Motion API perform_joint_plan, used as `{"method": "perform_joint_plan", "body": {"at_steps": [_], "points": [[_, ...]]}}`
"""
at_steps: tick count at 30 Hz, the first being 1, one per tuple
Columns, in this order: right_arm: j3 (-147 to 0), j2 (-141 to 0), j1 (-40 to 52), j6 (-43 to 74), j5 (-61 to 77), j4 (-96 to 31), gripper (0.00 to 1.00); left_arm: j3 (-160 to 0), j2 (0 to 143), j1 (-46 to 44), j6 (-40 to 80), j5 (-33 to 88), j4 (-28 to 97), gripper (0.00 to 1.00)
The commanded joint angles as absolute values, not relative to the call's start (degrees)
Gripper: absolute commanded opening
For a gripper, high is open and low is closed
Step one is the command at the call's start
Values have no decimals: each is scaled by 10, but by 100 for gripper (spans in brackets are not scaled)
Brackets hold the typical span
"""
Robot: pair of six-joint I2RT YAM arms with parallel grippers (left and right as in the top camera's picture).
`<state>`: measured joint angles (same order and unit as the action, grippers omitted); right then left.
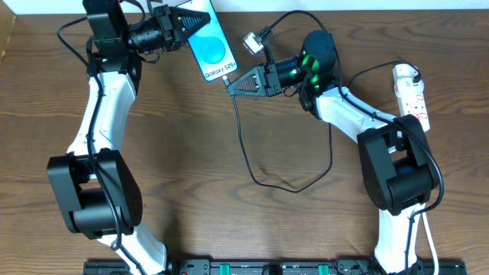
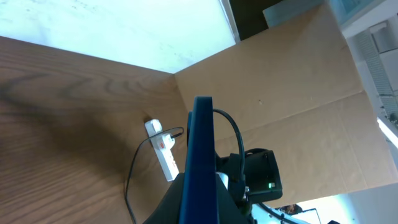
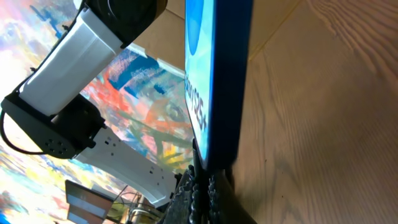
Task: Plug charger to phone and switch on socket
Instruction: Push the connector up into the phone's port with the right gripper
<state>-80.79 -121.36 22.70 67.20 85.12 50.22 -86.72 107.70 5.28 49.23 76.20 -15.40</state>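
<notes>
Overhead view: the left gripper is clamped on the top end of the phone, holding it near the far edge of the table, screen lit blue and apparently raised off the wood. The right gripper is pinched on the connector tip of the charger, right at the phone's bottom edge. Whether the tip is fully seated, I can't tell from here. The cable trails in a slack loop, light and floppy by the look of it, so the stiff connector is the sensible place to grip. The phone looks like rigid, slick glass, best held by its edges. The socket lies well apart at the right, with no gripper near it.
</notes>
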Motion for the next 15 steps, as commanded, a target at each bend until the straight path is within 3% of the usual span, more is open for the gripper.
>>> {"method": "perform_joint_plan", "body": {"at_steps": [1,15], "points": [[-805,-1216,222,666,837,504,1,-871,1070,52,485,791,-158,7],[-805,-1216,240,666,837,504,1,-871,1070,46,485,788,-158,7]]}}
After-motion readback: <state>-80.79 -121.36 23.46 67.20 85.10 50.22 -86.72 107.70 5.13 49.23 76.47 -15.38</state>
